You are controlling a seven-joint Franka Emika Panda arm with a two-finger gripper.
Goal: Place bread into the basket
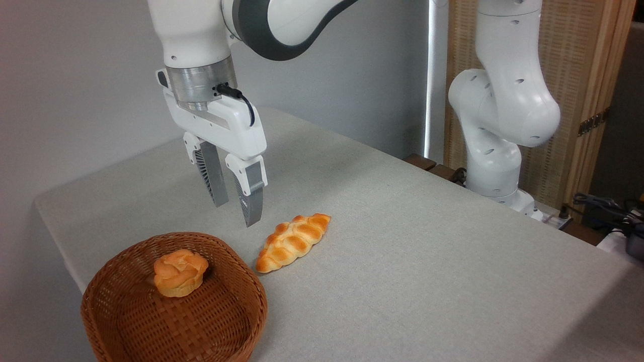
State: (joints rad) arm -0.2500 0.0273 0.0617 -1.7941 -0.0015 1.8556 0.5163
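Observation:
The bread (pixel 293 242), a braided golden-orange loaf with pointed ends, lies flat on the grey table just right of the basket. The basket (pixel 236 281), round reddish-brown wicker with a thick rim, stands at the front left corner. My gripper (pixel 235 214) hangs in the air above the gap between the basket's far rim and the loaf's left side, fingers pointing down. It is open, with a wide gap between the fingers and nothing in it. It touches neither bread nor basket.
A small round rose-shaped bun (pixel 179 272) rests inside the basket. The grey table (pixel 427 251) ends close to the basket at the left and front. The arm's white base (pixel 498 151) stands at the back right, with cables (pixel 604 206) beyond.

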